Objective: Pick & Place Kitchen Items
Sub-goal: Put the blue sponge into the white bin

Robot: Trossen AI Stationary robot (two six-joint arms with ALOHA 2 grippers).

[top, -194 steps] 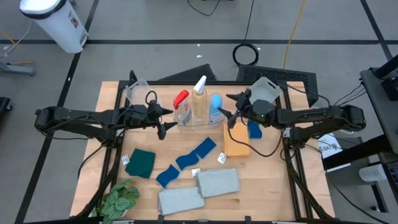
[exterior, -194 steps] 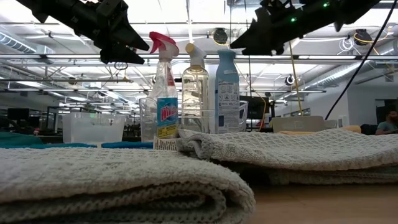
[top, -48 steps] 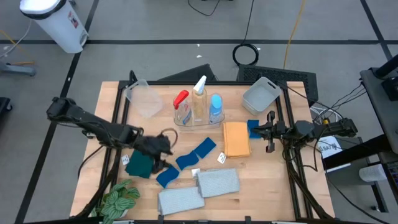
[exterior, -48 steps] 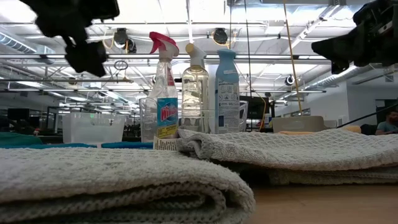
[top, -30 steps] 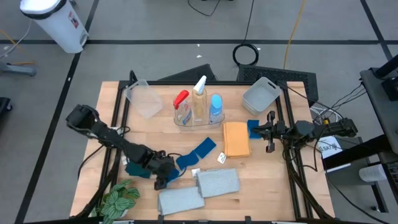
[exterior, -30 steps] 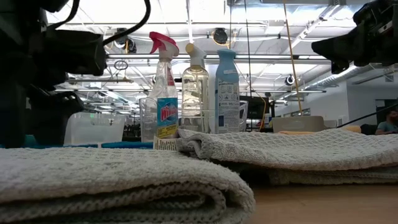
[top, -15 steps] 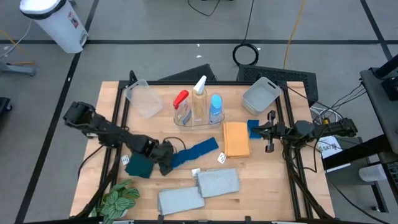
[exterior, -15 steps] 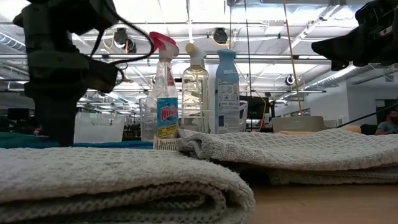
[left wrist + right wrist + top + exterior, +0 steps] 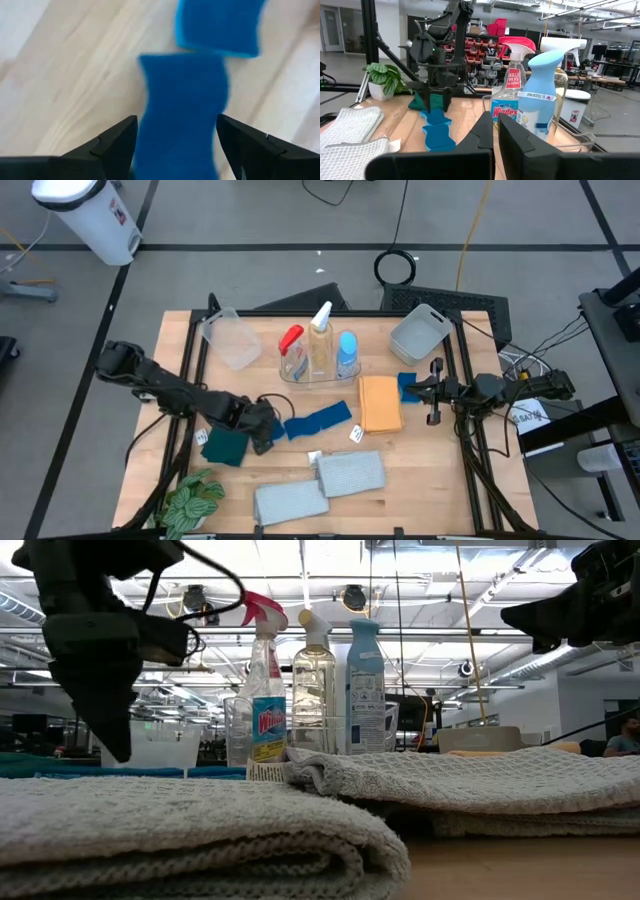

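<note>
Three blue sponges lie in a row near the table's middle. My left gripper (image 9: 266,432) points down at the row's left end, part open around the end sponge (image 9: 182,115). The other two sponges (image 9: 335,414) lie beyond it. A teal cloth (image 9: 226,446) lies just to the gripper's near left. My right gripper (image 9: 434,394) is shut and empty above the table's right side, beside an orange cloth (image 9: 380,402) and a blue sponge (image 9: 407,388). Three bottles (image 9: 320,352) stand in a clear holder. Two grey towels (image 9: 348,473) lie near the front edge. My left gripper holds its two open fingers by the end sponge's two long sides (image 9: 146,150), across its width. The fingers (image 9: 427,100) come from above, pointing down. The sponge runs on past the fingers toward the second sponge (image 9: 220,25). It lies on the table.
A clear tub (image 9: 232,340) lies at the far left and a grey tub (image 9: 420,332) at the far right. A green plant (image 9: 192,502) sits at the near left corner. Small white tags (image 9: 357,434) lie on the wood.
My left gripper has come down and toward the table's near edge, to the nearest blue sponge. That sponge now lies in line with the other two, as it did nearer the towels a second ago. My right gripper has moved to the right and shut.
</note>
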